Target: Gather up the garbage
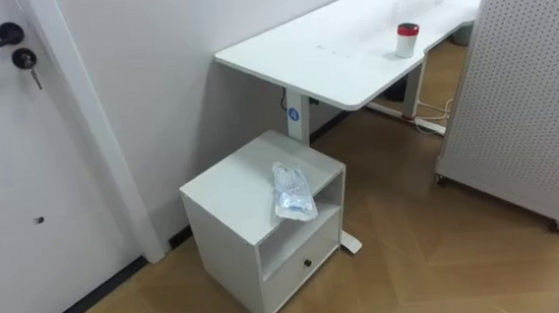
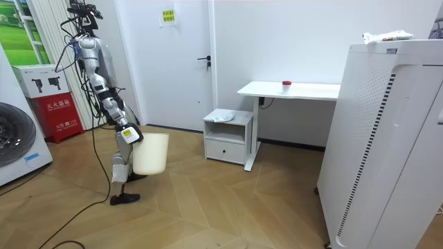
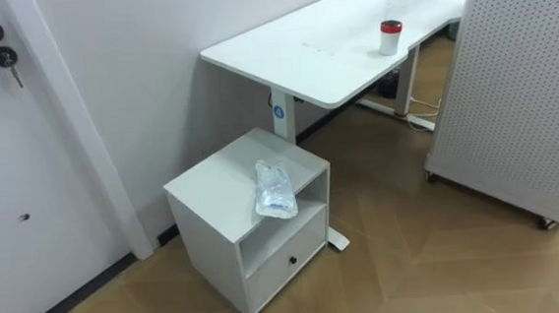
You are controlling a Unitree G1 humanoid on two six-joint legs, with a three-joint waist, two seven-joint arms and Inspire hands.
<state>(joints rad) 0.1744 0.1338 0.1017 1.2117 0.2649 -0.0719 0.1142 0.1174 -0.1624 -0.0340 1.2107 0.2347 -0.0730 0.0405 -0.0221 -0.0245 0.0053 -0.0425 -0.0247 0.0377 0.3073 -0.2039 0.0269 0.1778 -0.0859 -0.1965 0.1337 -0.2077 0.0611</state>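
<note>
Silver-grey humanoid body (image 2: 92,55) with dark-jointed arms, black feet, and dark cables at the head

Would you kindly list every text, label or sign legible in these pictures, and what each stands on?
Yellow notice on the wall: too small to read.
Red cabinet: white characters, too blurred to read.
Blue sticker on the desk leg: too small to read.
None can be quoted.

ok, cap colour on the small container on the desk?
Red cap over a white body; clearest in the left eye view.
</note>
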